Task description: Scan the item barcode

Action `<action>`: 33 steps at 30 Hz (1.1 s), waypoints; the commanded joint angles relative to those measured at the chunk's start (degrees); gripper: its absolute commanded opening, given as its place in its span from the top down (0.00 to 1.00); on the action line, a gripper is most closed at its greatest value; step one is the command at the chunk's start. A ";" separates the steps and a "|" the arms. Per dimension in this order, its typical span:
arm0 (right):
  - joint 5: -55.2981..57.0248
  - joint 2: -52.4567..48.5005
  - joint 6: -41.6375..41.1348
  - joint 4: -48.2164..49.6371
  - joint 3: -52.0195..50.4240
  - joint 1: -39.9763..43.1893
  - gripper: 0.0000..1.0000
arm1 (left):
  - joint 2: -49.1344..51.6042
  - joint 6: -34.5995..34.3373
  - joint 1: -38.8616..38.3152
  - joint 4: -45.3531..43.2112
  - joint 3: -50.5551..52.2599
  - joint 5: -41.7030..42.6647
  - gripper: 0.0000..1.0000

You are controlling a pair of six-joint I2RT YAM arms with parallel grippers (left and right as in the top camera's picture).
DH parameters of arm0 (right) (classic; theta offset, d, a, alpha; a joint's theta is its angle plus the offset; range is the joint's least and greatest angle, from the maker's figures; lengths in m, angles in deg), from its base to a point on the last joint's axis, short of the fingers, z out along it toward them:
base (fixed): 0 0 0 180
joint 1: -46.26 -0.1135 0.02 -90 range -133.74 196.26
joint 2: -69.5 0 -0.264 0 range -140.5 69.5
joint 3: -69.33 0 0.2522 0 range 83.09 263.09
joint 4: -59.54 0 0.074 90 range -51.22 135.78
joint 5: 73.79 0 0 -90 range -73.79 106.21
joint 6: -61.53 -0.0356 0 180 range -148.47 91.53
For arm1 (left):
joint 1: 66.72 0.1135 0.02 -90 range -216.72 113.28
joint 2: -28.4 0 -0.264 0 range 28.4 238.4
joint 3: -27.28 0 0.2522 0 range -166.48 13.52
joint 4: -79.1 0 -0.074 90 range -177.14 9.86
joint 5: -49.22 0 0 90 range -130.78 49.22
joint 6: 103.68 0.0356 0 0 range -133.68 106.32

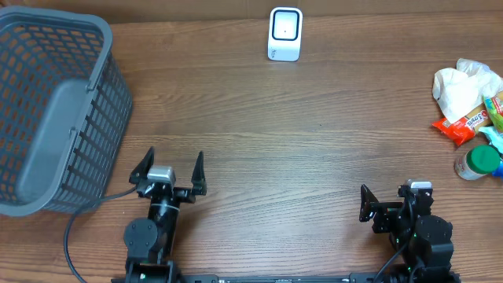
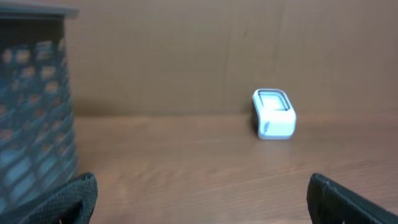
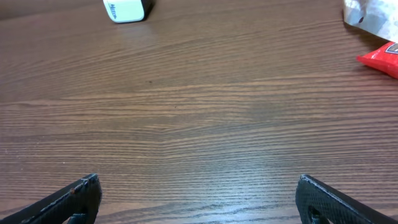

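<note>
**1. Obstructed and truncated areas**
- The gray mesh basket (image 1: 110,102) stood at the left of the counter (image 1: 314,141). The overhead frame cut off its left side, and the left wrist view showed only 1 blurred wall.
- The item pile lay at the right edge of the counter and ran past the frame edge. It comprised a crumpled white wrapper (image 1: 458,88), a red packet (image 1: 456,127) and a green-lidded jar (image 1: 475,163). A teal item between packet and jar was too cropped to identify.
- The right wrist view showed only the lower part of the scanner (image 1: 284,34) and the corners of the white wrapper and red packet.
- In the overhead view only 1 finger of the right end effector (image 3: 198,200) could be made out clearly.

**2. Labels and writing**
- The scanner carried a small dark-lettered label on its lower face, which was not legible.
- The red packet bore printed graphics, which were unreadable. No barcode could be made out on any item.

**3. End effector state**
- The left end effector (image 1: 174,162) sat with its jaws spread wide and nothing between them, near the basket.
- The right end effector was likewise fully spread and gripped nothing.

**4. Task object location**
- The items rested at the right, well apart from both end effectors.
- The white scanner stood upright at the far centre of the counter.
</note>
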State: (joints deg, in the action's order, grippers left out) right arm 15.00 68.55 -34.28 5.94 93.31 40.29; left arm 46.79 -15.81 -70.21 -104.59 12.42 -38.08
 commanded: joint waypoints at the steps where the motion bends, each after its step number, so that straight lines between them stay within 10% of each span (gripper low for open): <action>1: 0.09 0.57 -0.24 -0.46 -0.63 0.26 0.00 | -5.40 4.37 0.92 3.74 0.83 -1.40 0.00; 12: 0.09 0.57 -0.24 -0.44 -0.63 0.26 0.00 | -15.58 13.88 0.94 22.29 0.81 -1.90 0.00; 33: 0.09 0.57 -0.22 -0.44 -0.63 0.26 0.00 | -18.14 15.02 0.81 21.92 0.81 -2.25 0.00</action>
State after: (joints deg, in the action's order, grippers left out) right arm 14.98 68.60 -34.28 5.92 93.31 40.29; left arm 29.35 -1.60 -69.66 -82.80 13.05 -39.78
